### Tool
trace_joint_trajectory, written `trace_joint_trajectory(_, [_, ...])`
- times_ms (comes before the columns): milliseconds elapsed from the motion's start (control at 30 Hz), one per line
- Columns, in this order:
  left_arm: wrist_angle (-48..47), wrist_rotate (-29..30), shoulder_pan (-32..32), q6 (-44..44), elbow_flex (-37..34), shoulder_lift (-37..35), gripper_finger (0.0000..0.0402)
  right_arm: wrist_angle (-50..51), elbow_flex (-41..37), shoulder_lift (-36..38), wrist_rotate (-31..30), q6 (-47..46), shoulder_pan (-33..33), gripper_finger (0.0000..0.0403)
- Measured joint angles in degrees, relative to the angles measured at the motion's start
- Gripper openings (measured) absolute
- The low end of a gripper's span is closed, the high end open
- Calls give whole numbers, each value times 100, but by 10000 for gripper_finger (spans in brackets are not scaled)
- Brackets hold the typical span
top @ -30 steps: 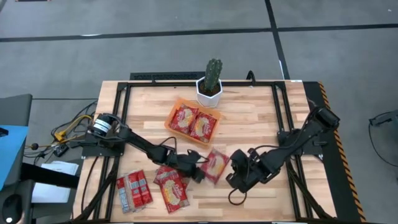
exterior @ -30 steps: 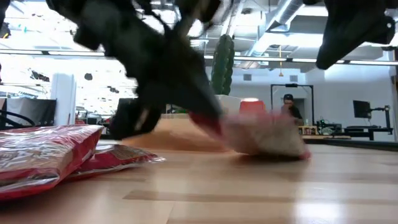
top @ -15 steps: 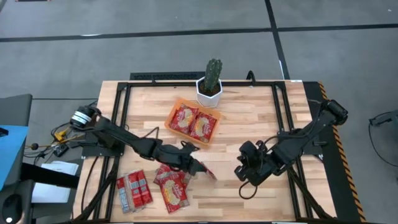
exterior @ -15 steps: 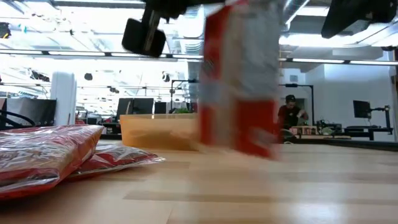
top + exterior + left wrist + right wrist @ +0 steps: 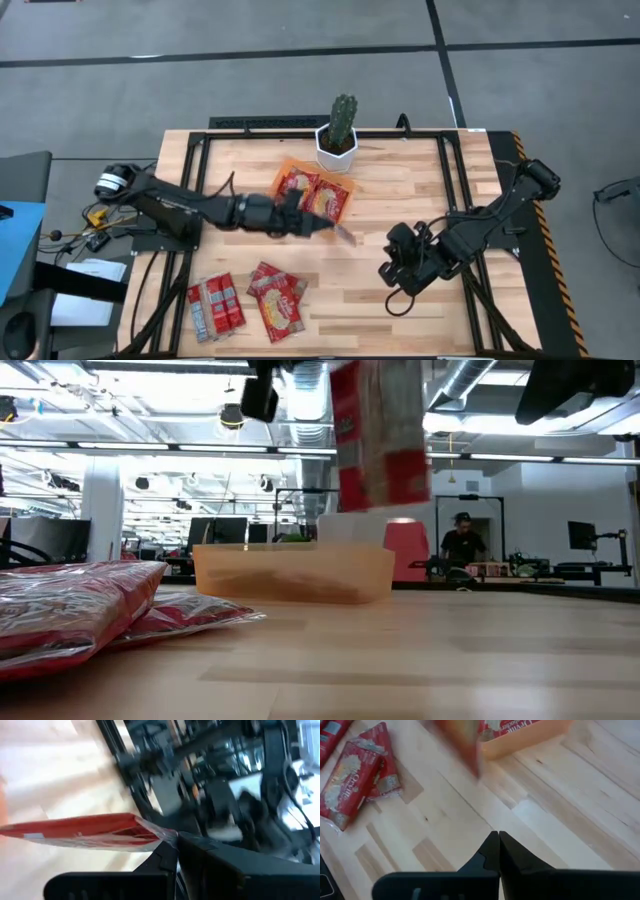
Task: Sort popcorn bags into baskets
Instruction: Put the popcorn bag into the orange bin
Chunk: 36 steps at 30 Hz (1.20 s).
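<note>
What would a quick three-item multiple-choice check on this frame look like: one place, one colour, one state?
1. Where is the left claw?
A. over the orange tray's near right corner
B. beside the cactus
C. off the table

2. What colour is the tray?
A. white
B. blue
C. orange

3. What is the right claw doing?
A. holding a packet
B. shut, empty
C. wide open

Key: 1 A, the high view puts it at the tray's edge, carrying a red packet. 2 C, orange in high and low views. 3 B, its wrist view shows the fingers together with nothing between.
</note>
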State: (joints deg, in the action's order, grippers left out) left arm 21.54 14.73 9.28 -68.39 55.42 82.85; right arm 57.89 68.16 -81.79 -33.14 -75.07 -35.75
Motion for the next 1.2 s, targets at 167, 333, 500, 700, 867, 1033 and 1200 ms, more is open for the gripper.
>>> trace_joint_trajectory(167, [-73, -630, -892, 233, 0, -2, 0, 44, 0, 3, 6, -81, -2, 27])
trace_joint_trajectory(333, [-252, -832, -1586, 637, 0, -2, 0, 215, 0, 3, 6, -146, -70, 27])
trace_joint_trajectory(500, [-436, -941, -1972, 780, -1, 85, 0, 336, 0, -1, 9, -149, -70, 16])
trace_joint_trajectory(700, [-660, -918, -1947, 1072, -2, 559, 0, 359, 0, -3, 8, -151, -68, 29])
trace_joint_trajectory(867, [-499, -1207, -1761, 677, -2, 1107, 0, 361, 0, -6, 9, -148, -81, 32])
trace_joint_trajectory(1033, [-725, -1471, -1557, 283, -16, 1246, 0, 361, 0, -6, 8, -149, -193, 21])
trace_joint_trajectory(1200, [-1880, -1637, -1517, 81, -2, 987, 13, 335, 0, -6, 7, -243, -318, 20])
